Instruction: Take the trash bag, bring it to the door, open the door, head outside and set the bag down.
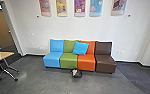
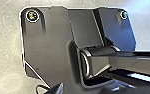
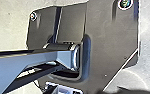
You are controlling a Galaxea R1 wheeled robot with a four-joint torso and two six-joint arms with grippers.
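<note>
The trash bag [image 1: 76, 73], a small dark bundle with a pale patch on it, lies on the floor in the head view, just before the seam between the green and orange seats. At the far left, a brown door [image 1: 1, 26] with a small handle stands beyond a light-framed opening. Both wrist views look down at the robot's own dark plate and jointed bar, with pale floor around them; how either gripper stands cannot be made out.
A four-part sofa in blue, green, orange and brown [image 1: 105, 63] stands against the white wall, a blue cushion [image 1: 80, 48] on it. On the left are a wood-coloured seat or top [image 1: 6, 55] and wheeled metal legs. Colourful panels [image 1: 80, 7] hang above.
</note>
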